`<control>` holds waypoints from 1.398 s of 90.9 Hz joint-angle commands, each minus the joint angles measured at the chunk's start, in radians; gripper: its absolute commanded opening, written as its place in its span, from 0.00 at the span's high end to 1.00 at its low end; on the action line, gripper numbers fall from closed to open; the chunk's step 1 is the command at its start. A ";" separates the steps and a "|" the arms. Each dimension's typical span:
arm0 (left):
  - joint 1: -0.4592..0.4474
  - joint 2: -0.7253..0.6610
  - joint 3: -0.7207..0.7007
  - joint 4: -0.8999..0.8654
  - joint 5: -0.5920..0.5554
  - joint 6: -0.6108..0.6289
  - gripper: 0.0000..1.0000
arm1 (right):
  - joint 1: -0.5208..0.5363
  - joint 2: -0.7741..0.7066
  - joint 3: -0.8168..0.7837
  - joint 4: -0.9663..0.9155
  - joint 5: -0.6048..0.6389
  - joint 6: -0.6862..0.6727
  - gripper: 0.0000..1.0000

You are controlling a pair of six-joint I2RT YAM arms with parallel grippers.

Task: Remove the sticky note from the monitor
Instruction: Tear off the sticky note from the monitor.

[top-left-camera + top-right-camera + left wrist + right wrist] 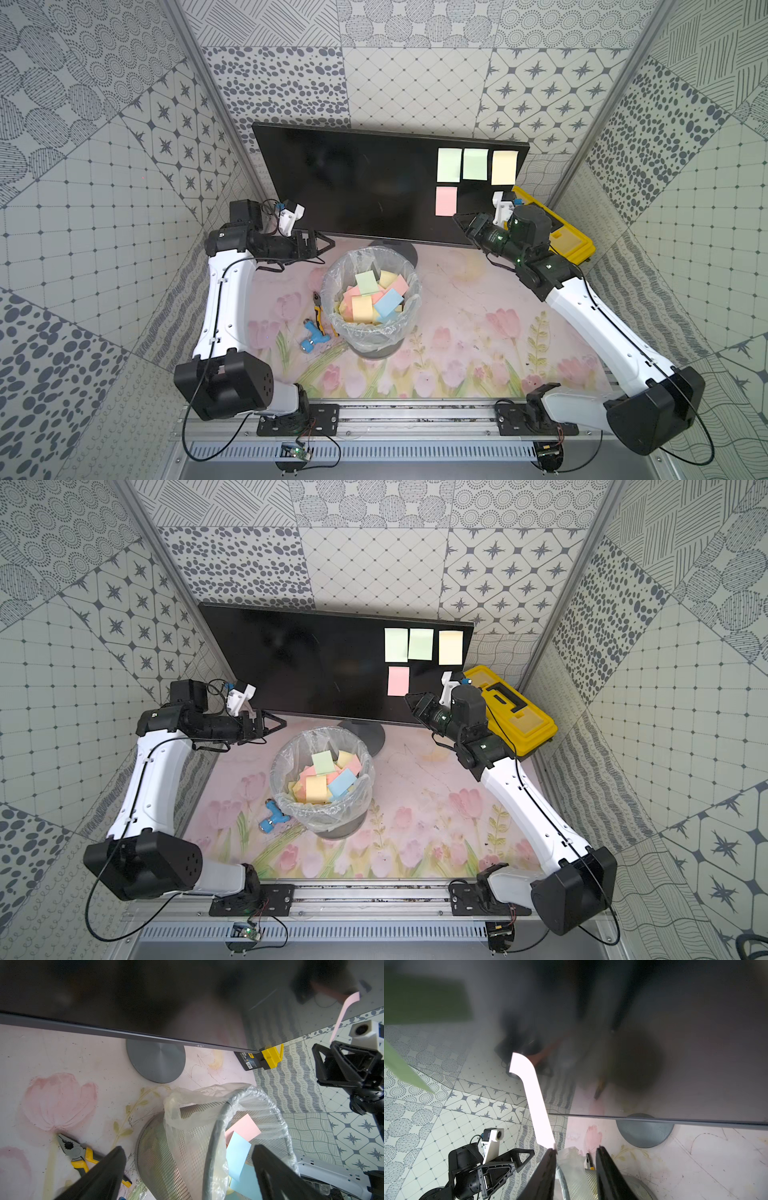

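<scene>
Pink note [446,201] hangs right of centre on the monitor [353,183], lower edge curling free — right gripper [576,1148], jaws apart, one tip touching that edge, seems set to pinch it; left gripper [328,241] waits wide open, mid-left

- monitor [353,187]: glossy blk scrn
- stand base [155,1061]: brushed metal
- pink note [446,201]: matt paper
- bin [162,1157]: metal mesh w/ crinkly clear plastic liner [182,1103]
</scene>
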 commanded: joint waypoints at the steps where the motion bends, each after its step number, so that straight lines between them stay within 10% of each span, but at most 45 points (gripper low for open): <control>1: 0.005 0.007 0.010 0.015 0.043 0.008 0.01 | -0.005 0.018 0.040 0.104 -0.036 -0.004 0.67; 77: 0.005 0.014 0.018 0.014 0.039 0.009 0.01 | -0.006 0.045 0.079 0.131 -0.052 -0.027 1.00; 127: 0.004 0.020 0.022 0.015 0.038 0.009 0.00 | -0.001 0.040 0.123 0.130 -0.094 -0.045 1.00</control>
